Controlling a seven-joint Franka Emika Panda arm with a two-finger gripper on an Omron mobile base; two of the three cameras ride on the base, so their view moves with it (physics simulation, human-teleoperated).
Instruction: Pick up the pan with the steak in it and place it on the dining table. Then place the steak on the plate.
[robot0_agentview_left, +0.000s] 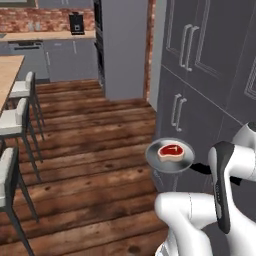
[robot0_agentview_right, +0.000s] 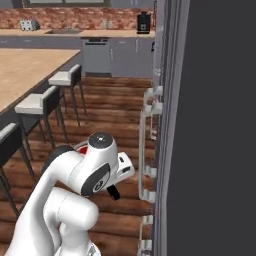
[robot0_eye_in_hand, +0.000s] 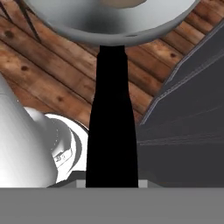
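The robot's gripper (robot0_eye_in_hand: 111, 181) pinches the black handle of the pan (robot0_agentview_left: 170, 156), holding it in the air above the wooden floor (robot0_agentview_left: 90, 150) beside tall grey cabinets (robot0_agentview_left: 210, 75), the steak (robot0_agentview_left: 169, 150) lying inside, well away from the dining table (robot0_agentview_right: 25, 70).

White stools (robot0_agentview_right: 47, 102) stood on the brown wood floor (robot0_agentview_left: 90, 150). Tall grey cupboards (robot0_agentview_left: 200, 75) were near. A black coffee machine (robot0_agentview_right: 143, 22) sat far back.

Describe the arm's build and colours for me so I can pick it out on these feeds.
Glossy white rounded arm segments meet at dark grey joints. A round dark grey cap with a small white centre tops one joint, and a black band runs along a link. No cables show.
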